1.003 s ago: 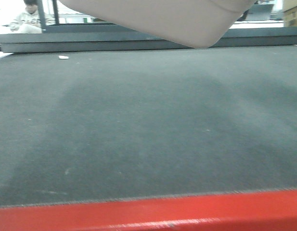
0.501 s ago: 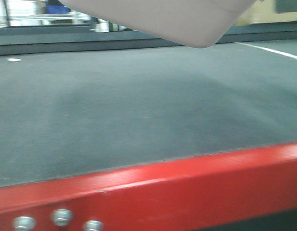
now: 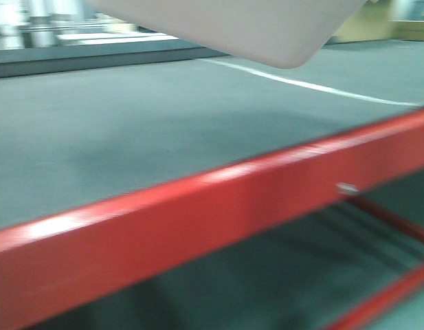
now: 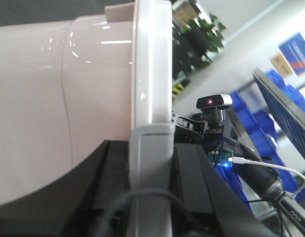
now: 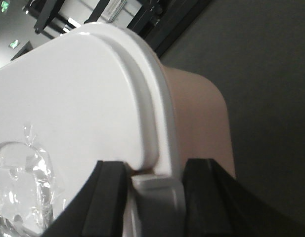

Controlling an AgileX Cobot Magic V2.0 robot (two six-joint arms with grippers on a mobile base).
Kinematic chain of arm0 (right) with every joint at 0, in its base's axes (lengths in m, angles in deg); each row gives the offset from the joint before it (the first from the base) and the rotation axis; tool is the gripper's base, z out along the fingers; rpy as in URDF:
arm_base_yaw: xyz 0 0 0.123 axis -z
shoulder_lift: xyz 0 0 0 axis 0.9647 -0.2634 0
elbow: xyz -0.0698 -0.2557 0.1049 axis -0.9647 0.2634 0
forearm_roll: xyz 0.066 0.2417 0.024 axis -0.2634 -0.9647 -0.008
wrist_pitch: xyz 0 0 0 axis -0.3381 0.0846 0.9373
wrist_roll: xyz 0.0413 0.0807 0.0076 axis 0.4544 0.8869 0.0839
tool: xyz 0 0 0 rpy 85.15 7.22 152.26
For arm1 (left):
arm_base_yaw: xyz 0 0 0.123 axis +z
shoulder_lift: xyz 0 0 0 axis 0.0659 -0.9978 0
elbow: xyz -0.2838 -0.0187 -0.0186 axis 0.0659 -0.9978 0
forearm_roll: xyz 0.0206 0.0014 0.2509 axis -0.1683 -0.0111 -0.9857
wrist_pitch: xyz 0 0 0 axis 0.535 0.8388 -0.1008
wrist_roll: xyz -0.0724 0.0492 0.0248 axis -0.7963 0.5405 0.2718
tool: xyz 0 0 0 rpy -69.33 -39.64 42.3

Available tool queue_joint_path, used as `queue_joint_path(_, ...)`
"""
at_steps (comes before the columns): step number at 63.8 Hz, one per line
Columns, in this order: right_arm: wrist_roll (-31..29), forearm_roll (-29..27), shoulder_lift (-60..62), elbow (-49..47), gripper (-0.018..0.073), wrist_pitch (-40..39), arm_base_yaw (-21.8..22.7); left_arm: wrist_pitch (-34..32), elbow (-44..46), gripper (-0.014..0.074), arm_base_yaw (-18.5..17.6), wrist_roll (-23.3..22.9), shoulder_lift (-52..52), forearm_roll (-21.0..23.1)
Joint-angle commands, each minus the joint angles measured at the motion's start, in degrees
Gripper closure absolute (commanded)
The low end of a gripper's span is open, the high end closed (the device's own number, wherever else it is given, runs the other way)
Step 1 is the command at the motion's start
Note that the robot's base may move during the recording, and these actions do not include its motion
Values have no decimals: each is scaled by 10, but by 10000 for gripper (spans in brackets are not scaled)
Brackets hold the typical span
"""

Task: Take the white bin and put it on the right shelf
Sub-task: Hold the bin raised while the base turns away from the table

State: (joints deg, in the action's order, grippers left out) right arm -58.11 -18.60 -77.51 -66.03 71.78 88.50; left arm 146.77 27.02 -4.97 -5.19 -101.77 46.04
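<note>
The white bin (image 3: 253, 27) hangs held between both arms, and its pale underside fills the top of the front view. In the left wrist view its pinkish side (image 4: 53, 98) and white lid rim show. My left gripper (image 4: 151, 153) is shut on the grey latch (image 4: 151, 177) at the bin's rim. In the right wrist view the white lid (image 5: 68, 98) shows. My right gripper (image 5: 156, 182) is shut on the grey latch (image 5: 157, 197) at the opposite rim. The stainless right shelf is out of view.
A red rail (image 3: 198, 206) crosses the front view at a slant, edging a dark grey mat surface (image 3: 129, 124) with a white line (image 3: 301, 84). Lower red bars (image 3: 383, 213) show beneath. Blue crates (image 4: 271, 123) stand behind. A crumpled clear bag (image 5: 14, 182) lies on the lid.
The front view has swung. The red rail has risen from the bottom edge and now slants up to the right, with lower bars showing. The bin keeps its place at the top.
</note>
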Motion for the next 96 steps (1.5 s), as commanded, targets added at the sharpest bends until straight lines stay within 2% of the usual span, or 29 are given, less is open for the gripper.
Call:
queue_joint_path(1, -5, -73, 38, -18, 478, 136, -18, 106, 19, 722, -20, 3, 26, 66)
queue_joint_path(96, -5, -73, 38, -18, 478, 136, -18, 106, 19, 722, -20, 3, 26, 66)
